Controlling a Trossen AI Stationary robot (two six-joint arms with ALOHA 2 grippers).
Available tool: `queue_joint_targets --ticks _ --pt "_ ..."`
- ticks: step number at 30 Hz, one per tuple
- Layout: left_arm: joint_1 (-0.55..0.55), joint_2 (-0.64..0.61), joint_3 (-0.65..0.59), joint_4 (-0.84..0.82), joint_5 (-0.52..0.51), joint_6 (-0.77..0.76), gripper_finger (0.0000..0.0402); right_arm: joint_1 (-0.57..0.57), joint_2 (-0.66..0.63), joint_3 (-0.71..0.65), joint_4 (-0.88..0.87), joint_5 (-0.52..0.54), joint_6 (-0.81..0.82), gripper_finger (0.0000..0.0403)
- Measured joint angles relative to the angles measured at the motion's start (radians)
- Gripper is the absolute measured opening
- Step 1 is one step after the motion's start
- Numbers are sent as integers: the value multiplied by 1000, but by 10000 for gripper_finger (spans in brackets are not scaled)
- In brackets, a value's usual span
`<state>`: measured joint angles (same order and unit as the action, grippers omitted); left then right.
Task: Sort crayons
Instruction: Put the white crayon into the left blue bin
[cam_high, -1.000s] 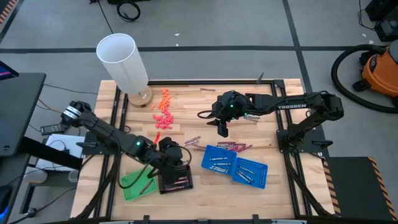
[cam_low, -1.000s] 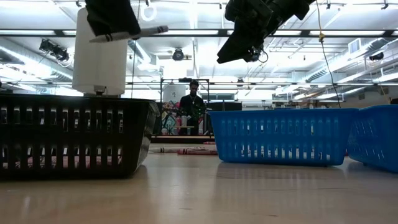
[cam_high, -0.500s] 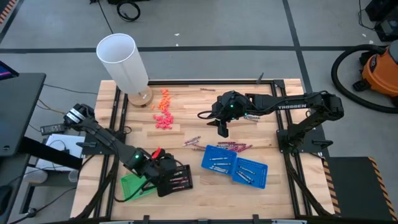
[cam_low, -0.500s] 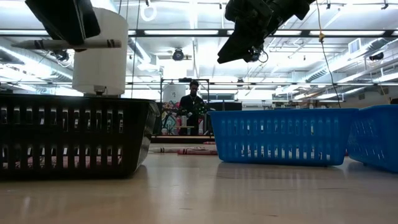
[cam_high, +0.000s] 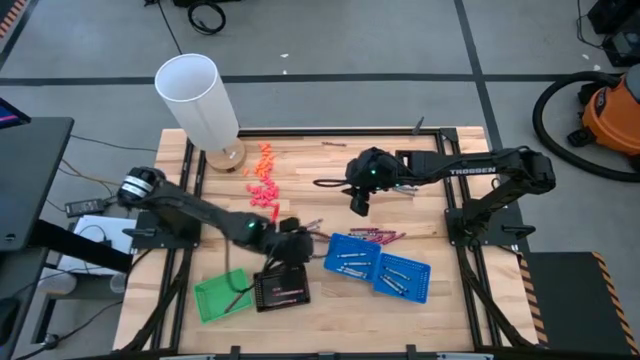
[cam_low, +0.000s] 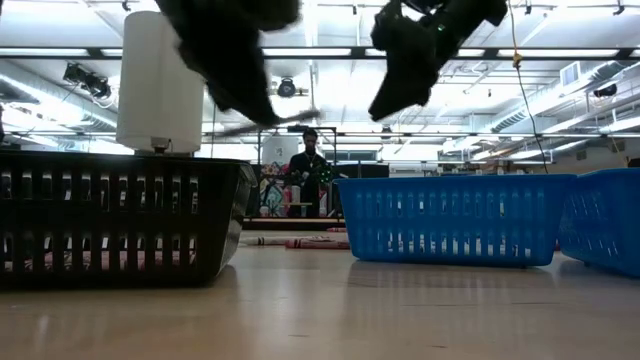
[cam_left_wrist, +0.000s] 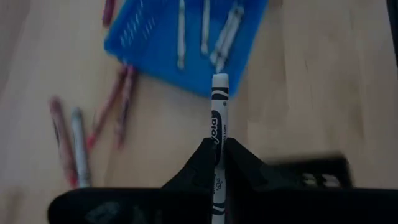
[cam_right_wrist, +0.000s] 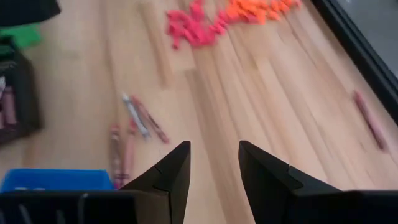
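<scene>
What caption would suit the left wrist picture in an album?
Left gripper holds a white crayon upright above the table, a blue basket of pale crayons ahead.

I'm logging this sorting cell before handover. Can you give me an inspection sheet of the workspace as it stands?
Surface: wooden table.
Job's things: loose crayons beside the blue baskets; black basket and green basket nearby.
Clutter: orange-pink heap; white cylinder.
Pincers: left pincer shut on a white crayon; right pincer open, empty.
Cables: black hose on floor.
Surroundings: orange vacuum; person far behind.
</scene>
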<state>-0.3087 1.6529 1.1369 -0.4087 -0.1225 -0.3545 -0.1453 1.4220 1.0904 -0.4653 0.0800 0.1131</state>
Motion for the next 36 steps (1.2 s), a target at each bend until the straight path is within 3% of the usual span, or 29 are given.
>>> queue_joint_targets --ticks 14,20,26,36 --pt "154 259 217 137 182 353 18 -99 -56 0 -414 15 100 144" --pt "193 342 292 145 215 427 18 -127 -86 0 -458 -57 116 144" --pt "211 375 296 258 215 481 22 -109 -132 0 -521 -50 181 144" --pt "215 375 295 262 234 481 64 -107 -184 0 -523 -10 206 144"
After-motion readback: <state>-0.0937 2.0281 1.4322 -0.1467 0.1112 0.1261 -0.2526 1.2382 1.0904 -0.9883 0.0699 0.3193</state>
